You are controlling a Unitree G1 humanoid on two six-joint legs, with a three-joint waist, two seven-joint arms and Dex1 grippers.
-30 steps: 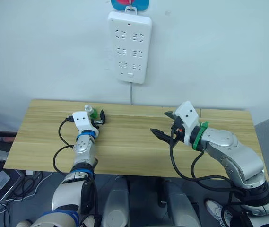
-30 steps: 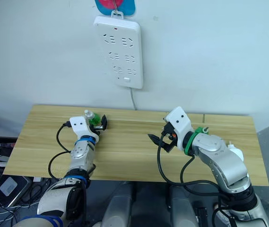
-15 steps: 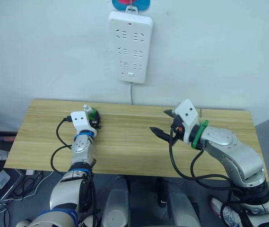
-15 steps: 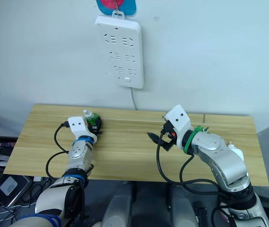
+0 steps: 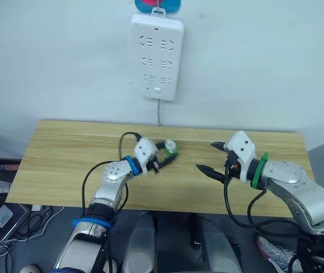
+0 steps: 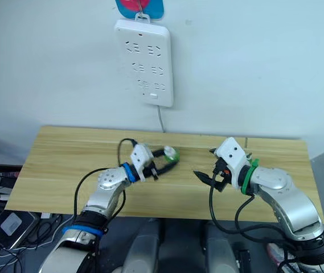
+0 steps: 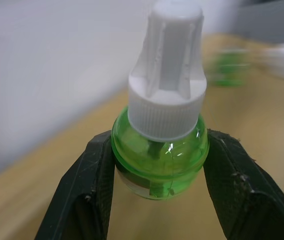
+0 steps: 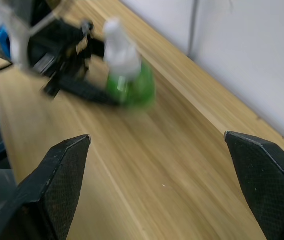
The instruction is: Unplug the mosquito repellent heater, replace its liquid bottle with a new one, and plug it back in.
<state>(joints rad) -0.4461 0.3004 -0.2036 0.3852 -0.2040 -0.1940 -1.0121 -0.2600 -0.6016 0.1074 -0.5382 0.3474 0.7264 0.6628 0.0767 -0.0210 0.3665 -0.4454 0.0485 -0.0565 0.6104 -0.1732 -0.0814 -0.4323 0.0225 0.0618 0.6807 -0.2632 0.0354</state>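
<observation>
Our left gripper (image 5: 164, 156), clenched on the green bottle (image 5: 170, 149), swung from desk's (image 5: 59, 153) back-left part to centre toward our released right gripper (image 5: 214, 159), prob. for a handover.

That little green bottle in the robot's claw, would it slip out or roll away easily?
The green bottle looks smooth and round-bellied, so it might slip between the left gripper fingers. Laid on the table, it would probably roll. Its tall white cap may make it tippy.

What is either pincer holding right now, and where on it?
Left pincer grips the green bottle by its round body, below the white cap. Right pincer holds nothing.
</observation>
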